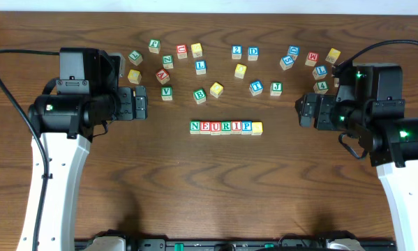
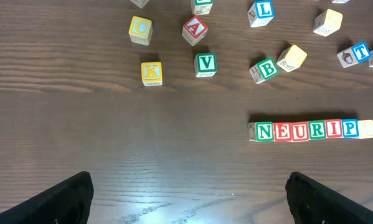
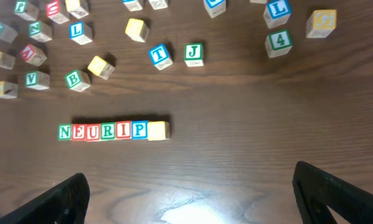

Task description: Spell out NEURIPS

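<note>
Dark wooden table (image 1: pixel 209 195) carries the NEURIPS row (image 1: pixel 220 127) at its middle, cubes touching side by side, N at the left and a yellow cube (image 1: pixel 257 127) at the right end. Beyond it lie scattered loose cubes (image 1: pixel 200 67). Flanking the row and well apart from it, the left gripper (image 1: pixel 142 102) and right gripper (image 1: pixel 303 110) stand released, jaws wide, holding nothing.

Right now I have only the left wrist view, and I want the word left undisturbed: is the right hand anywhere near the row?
Observer: No. The right hand is open and apart from the row, beyond its last cube.
Operator: Does that last cube show an S?
Observer: From the right wrist, the yellow cube shows a yellow top; I can read no letter.
Operator: Any loose cube close to that hand?
Observer: A green 4 cube lies well below it.
</note>
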Action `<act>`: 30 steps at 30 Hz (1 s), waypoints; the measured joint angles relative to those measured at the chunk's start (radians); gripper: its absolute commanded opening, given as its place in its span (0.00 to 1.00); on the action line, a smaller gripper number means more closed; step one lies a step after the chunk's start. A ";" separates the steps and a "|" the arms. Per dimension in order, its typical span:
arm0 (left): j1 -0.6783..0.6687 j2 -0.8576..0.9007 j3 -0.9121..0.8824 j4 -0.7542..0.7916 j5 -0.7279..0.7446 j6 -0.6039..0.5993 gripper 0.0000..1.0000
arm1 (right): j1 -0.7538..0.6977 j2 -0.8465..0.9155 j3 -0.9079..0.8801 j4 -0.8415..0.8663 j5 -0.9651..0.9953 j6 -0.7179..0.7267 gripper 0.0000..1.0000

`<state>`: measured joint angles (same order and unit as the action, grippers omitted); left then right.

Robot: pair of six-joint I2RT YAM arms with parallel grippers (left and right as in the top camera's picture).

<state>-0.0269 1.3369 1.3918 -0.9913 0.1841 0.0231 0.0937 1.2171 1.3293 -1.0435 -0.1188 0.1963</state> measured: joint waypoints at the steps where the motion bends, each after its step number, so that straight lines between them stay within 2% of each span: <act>1: 0.000 0.000 0.000 0.000 0.000 0.000 0.98 | 0.000 0.000 0.000 0.008 0.005 0.000 0.99; 9: 0.000 0.000 0.000 0.000 0.000 0.000 0.98 | 0.000 -0.002 -0.004 0.133 0.050 -0.026 0.99; 13: 0.000 0.000 0.000 0.000 0.000 0.000 0.98 | 0.000 -0.056 -0.108 0.331 0.063 -0.048 0.99; 19: 0.000 0.000 0.000 -0.001 0.001 0.000 0.98 | -0.002 -0.306 -0.474 0.704 0.088 -0.065 0.99; 23: 0.000 0.000 0.000 0.000 0.000 0.000 0.98 | -0.016 -0.528 -0.750 0.887 0.093 -0.068 0.99; 26: 0.001 0.000 0.000 0.000 0.000 0.000 0.98 | -0.032 -0.695 -0.938 0.964 0.097 -0.068 0.99; 30: 0.001 0.000 0.000 0.000 0.000 0.000 0.98 | -0.043 -0.895 -1.101 0.991 0.098 -0.068 0.99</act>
<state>-0.0261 1.3365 1.3922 -0.9913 0.1844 0.0231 0.0502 0.3225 0.2279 -0.0525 -0.0212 0.1284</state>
